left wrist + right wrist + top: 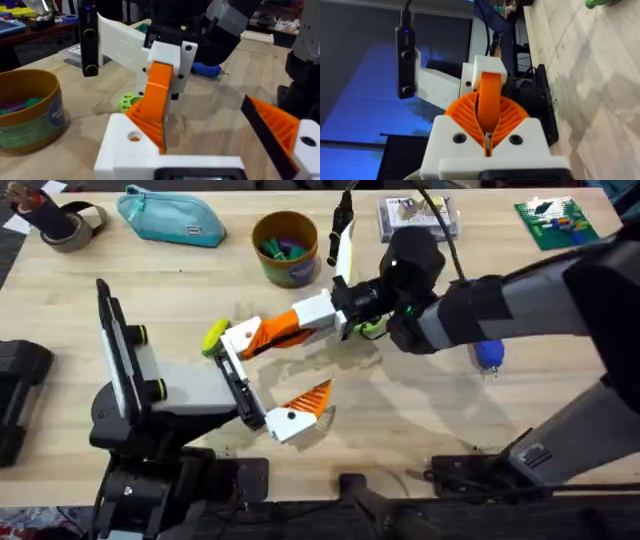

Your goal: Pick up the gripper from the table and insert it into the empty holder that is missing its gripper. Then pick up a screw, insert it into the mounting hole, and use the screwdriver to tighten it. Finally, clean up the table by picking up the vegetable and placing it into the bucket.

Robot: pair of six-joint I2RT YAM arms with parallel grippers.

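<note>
Orange finger (283, 327) at the holder (240, 340), not yet screwed.
Your right claw (335, 315) grips it; left claw is open; screwdriver (487, 356) and vegetable (214, 335) wait on the counter (420, 420).

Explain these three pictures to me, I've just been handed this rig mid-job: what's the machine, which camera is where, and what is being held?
Two robot arms work at a wooden table. One picture looks down from above the arms' bases. The other two come from a camera on each arm's wrist.

The right gripper reaches in from the right and is clamped on the orange finger. The finger's end is at the white holder, but whether it is seated can't be seen.

The left gripper seems to be the grey-and-black clamp under repair. It is open, with the holder on one side and a ribbed orange wedge on the other.

Also on the table are a green vegetable beside the holder, a yellow bucket, a teal pouch, and the blue screwdriver under the right arm.
</note>
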